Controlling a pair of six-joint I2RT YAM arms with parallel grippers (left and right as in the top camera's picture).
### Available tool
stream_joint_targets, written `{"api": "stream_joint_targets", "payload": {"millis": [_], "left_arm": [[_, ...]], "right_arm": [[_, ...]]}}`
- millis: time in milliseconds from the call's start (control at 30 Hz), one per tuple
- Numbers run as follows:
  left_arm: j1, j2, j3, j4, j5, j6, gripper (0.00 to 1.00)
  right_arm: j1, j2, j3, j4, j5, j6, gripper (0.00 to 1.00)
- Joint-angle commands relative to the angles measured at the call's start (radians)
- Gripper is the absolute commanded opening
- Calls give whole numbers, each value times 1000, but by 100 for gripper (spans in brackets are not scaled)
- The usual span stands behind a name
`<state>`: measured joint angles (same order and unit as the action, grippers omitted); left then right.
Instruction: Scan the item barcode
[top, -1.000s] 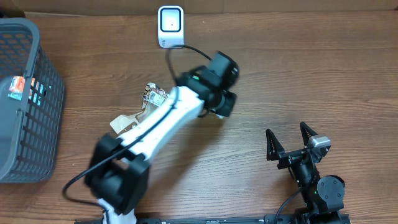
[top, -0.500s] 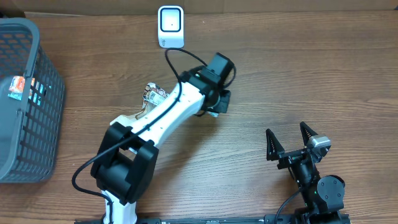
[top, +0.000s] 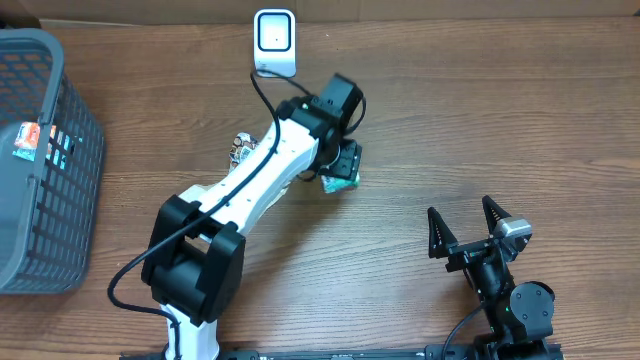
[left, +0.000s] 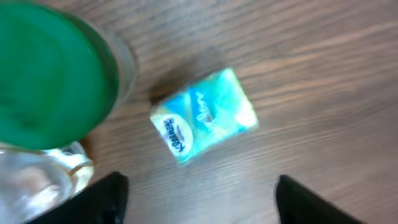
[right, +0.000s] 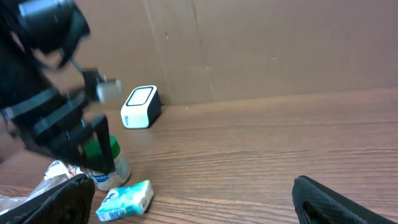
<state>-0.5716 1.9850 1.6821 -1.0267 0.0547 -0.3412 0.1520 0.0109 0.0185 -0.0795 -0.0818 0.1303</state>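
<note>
The item, a small teal and white Kleenex tissue pack, lies flat on the wooden table, free of both grippers. It also shows as the tissue pack under my left gripper and as the tissue pack. My left gripper hovers above it, open, with nothing between the black fingers. The white barcode scanner stands at the table's back edge; the scanner sits behind the pack. My right gripper rests open and empty at the front right, as does the right gripper.
A green-lidded jar stands right beside the pack, the jar partly behind my left arm. A clear plastic packet lies left of the arm. A grey basket holding packaged goods stands at the far left. A cardboard wall closes the back.
My left gripper has gone from shut to open and let go of the tissue pack, which now lies on the table. The left arm shifted slightly back and left. The right arm stayed still.
</note>
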Motion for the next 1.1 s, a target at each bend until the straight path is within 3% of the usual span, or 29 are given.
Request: {"api": "stream_joint_targets", "payload": {"millis": [0, 200, 467, 767, 1067], "left_arm": [[41, -32, 252, -104, -14, 100, 100], [203, -39, 685, -368, -14, 211, 100], [610, -40, 1052, -591, -14, 175, 99], [1012, -37, 1067, -623, -14, 90, 96], [1206, -10, 953, -594, -44, 90, 98]], "right_arm": [[-1, -8, -11, 4, -5, 3, 100], [-1, -8, -11, 4, -5, 3, 100], [-1, -8, -11, 4, -5, 3, 100], [-1, -8, -11, 4, -5, 3, 100], [-1, -8, -11, 4, -5, 3, 100]]}}
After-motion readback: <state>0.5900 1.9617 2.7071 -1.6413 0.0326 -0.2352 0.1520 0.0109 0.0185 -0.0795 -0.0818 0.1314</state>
